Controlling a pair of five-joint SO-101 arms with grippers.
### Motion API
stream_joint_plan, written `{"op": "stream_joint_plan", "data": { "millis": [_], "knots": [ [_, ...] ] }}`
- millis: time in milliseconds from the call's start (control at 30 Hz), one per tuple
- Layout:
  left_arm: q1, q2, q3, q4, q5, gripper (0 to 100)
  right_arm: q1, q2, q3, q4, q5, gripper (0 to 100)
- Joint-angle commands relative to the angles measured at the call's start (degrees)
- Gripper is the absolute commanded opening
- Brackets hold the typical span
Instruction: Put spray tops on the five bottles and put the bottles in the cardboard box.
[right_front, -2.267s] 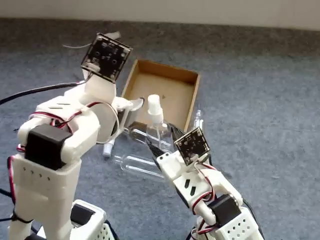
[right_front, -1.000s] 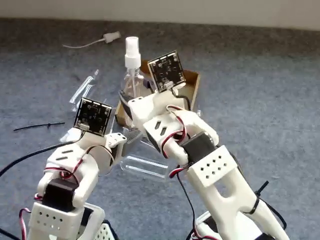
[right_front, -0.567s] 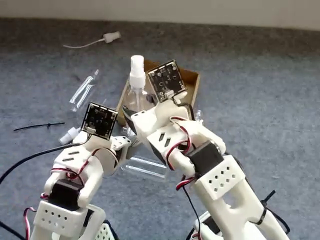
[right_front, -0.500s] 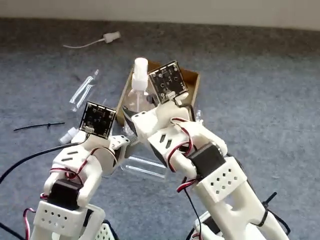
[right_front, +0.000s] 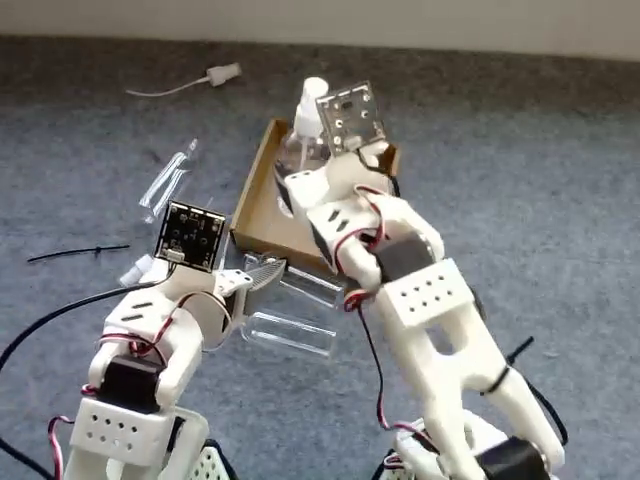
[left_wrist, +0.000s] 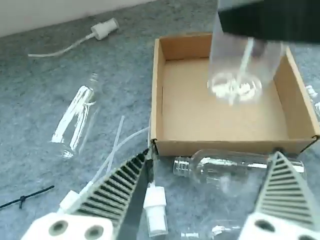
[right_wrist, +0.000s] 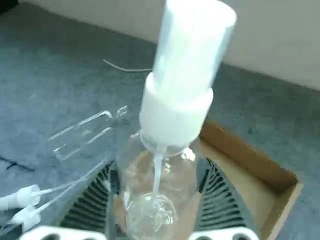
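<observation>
Reaching further out than half a second ago, the right arm has carried its load from the near wall of the box to a spot over the inside; the left arm has hardly shifted.

The right gripper is clamped on the belly of a clear bottle that is upright and already wears its white spray top. From above, that arm stretches long and nearly straight, with the right gripper over the cardboard box. Seen from the left wrist, the bottle hangs above the bare box floor, inside all four walls and nearer the far side.

The left arm is folded low and close to its base. Its left gripper is spread wide and holds nothing, hovering just short of the box's near wall. A second bottle, uncapped, lies on its side right along that wall, between the spread fingers. A third bottle lies closer to the arms.

To the left of the box a fourth bottle lies well apart on the grey surface. Loose spray tops lie beside the left gripper, and another spray top lies far back.
</observation>
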Motion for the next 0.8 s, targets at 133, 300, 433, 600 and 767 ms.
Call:
{"op": "stream_joint_plan", "data": {
  "millis": [133, 300, 433, 600, 767],
  "knots": [
    [-0.40, -0.84, 3.30, -0.88, 0.35, 32, 1.71, 27.21, -23.87, -9.27, 3.69, 0.4],
    [-3.30, -0.84, 3.12, -0.97, 0.35, 32, 2.07, 41.63, -37.41, -10.59, 3.78, 0.4],
    [-7.78, -0.31, 3.65, -5.71, 0.35, 32, 3.47, 47.96, -45.32, -10.77, 3.78, 0.4],
    [-12.79, -0.22, 5.41, -12.22, 0.53, 32, 5.32, 51.12, -48.13, -12.70, 3.43, 0.4],
    [-13.76, -0.22, 5.93, -13.54, 0.44, 24, 5.32, 51.74, -45.67, -15.25, 3.34, 0.4]
  ]
}}
